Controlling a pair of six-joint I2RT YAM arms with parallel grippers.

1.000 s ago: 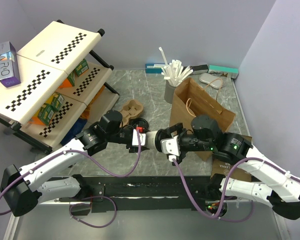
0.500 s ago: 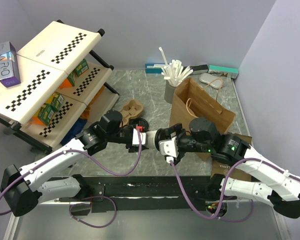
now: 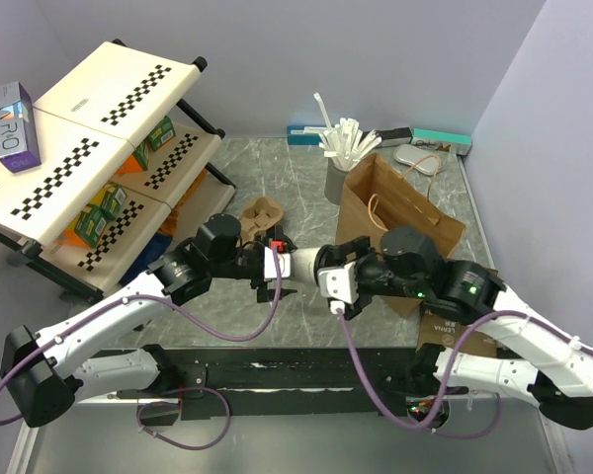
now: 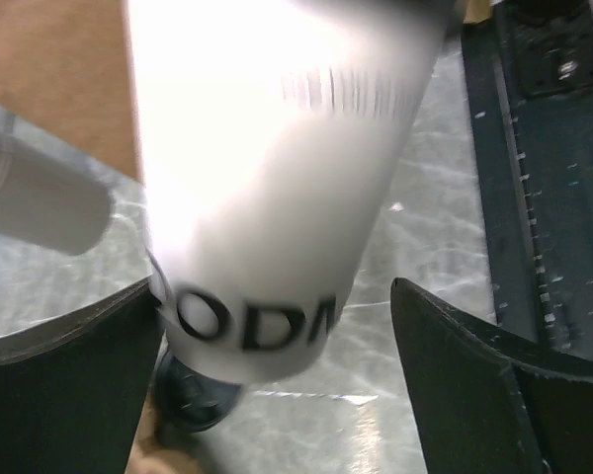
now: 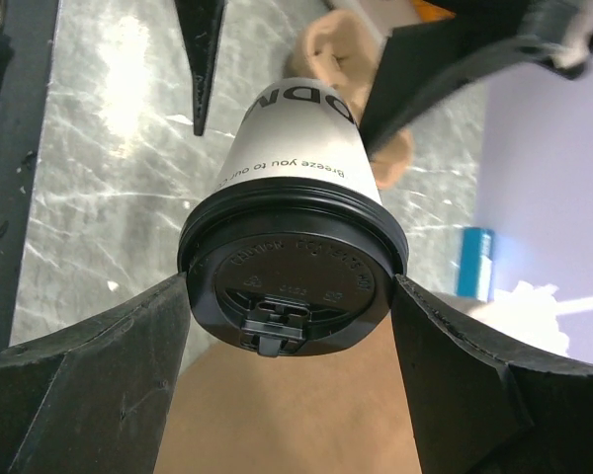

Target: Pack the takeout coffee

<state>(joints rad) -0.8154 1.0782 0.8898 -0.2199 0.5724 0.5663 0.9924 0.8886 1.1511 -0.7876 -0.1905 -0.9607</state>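
Overhead, the coffee cup [image 3: 301,265] hangs sideways above the table [image 3: 277,178], its black lid [image 5: 292,286] pinched by the right gripper [image 3: 328,274]. The left gripper [image 4: 277,291] stands spread around its base, not gripping. A paper bag [image 3: 395,212] stands at 2 o'clock of it, a pulp carrier [image 3: 262,217] at 11, a grey cup of sticks [image 3: 336,183] at 1. Both grippers hide most of it from above; the left wrist view blurs it.

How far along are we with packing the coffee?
Done: the lid is on the cup. In hand: the right gripper clamps the lid end, and the left gripper stands open around the base. Left: the cup is not yet in the paper bag.
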